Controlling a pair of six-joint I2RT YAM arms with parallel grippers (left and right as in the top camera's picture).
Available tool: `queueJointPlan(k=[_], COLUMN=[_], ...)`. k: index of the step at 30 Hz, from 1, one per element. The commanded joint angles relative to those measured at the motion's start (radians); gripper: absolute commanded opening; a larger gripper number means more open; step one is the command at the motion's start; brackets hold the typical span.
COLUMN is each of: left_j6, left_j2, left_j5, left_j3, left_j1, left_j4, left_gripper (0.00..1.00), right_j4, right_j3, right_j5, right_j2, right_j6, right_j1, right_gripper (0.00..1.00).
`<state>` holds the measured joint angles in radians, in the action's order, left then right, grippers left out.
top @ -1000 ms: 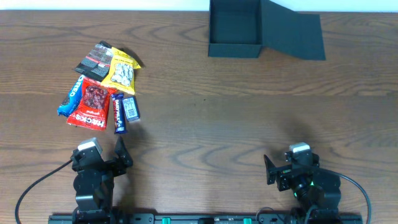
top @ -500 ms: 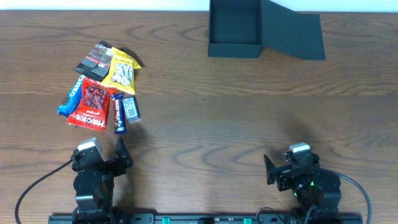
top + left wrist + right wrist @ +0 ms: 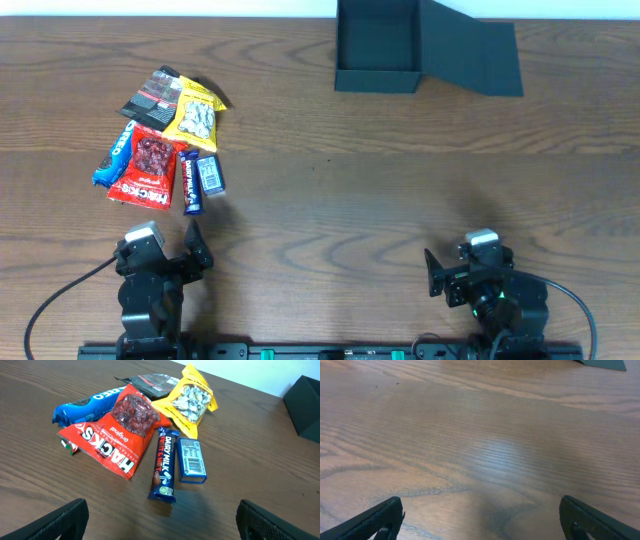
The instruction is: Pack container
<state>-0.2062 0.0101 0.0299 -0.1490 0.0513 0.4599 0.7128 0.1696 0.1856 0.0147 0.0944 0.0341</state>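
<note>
The dark container (image 3: 376,45) stands open at the table's far edge, its flap lid (image 3: 470,58) lying out to the right; a corner shows in the left wrist view (image 3: 306,407). A pile of snack packets lies at the left: a red Hacks bag (image 3: 145,166) (image 3: 117,435), a yellow sweets bag (image 3: 193,118) (image 3: 189,400), a blue Oreo pack (image 3: 112,153) (image 3: 85,405), a black packet (image 3: 153,97), a Dairy Milk bar (image 3: 191,181) (image 3: 164,464) and a small blue box (image 3: 209,173) (image 3: 191,460). My left gripper (image 3: 197,246) (image 3: 160,522) is open and empty, just short of the pile. My right gripper (image 3: 435,272) (image 3: 480,520) is open over bare wood.
The wooden table (image 3: 400,190) runs wide between the snack pile and the container. Both arm bases sit at the near edge, with cables trailing beside them.
</note>
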Motion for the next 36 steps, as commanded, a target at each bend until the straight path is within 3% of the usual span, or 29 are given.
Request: queueJointPlan(k=[1, 8, 12, 15, 19, 21, 27, 36], left_j6=[0.004, 0.004, 0.004, 0.004, 0.004, 0.004, 0.004, 0.004], left_j2=[-0.006, -0.006, -0.006, -0.006, -0.006, -0.006, -0.006, -0.006], left_j5=[0.003, 0.003, 0.003, 0.003, 0.003, 0.003, 0.003, 0.003], left_j3=[0.018, 0.018, 0.018, 0.018, 0.018, 0.018, 0.018, 0.018], left_j1=[0.001, 0.001, 0.001, 0.001, 0.001, 0.001, 0.001, 0.001], left_j4=[0.0, 0.0, 0.0, 0.0, 0.0, 0.0, 0.0, 0.0], left_gripper=[0.95, 0.95, 0.95, 0.95, 0.95, 0.95, 0.95, 0.95], right_j4=[-0.002, -0.03, -0.179, -0.183, -0.156, -0.22, -0.537, -0.561], right_j3=[-0.005, -0.005, -0.005, -0.005, -0.005, -0.005, -0.002, 0.227], right_j5=[-0.005, 0.078, 0.291, 0.417, 0.459, 0.461, 0.53, 0.523], right_j2=[-0.009, -0.009, -0.009, -0.009, -0.009, -0.009, 0.06, 0.577], right_j6=[-0.011, -0.072, -0.476, -0.801, -1.033, -1.113, -1.148, -0.955], right_j1=[-0.014, -0.014, -0.014, -0.014, -0.014, -0.014, -0.014, -0.014], right_gripper=[0.99, 0.99, 0.99, 0.99, 0.99, 0.99, 0.99, 0.99])
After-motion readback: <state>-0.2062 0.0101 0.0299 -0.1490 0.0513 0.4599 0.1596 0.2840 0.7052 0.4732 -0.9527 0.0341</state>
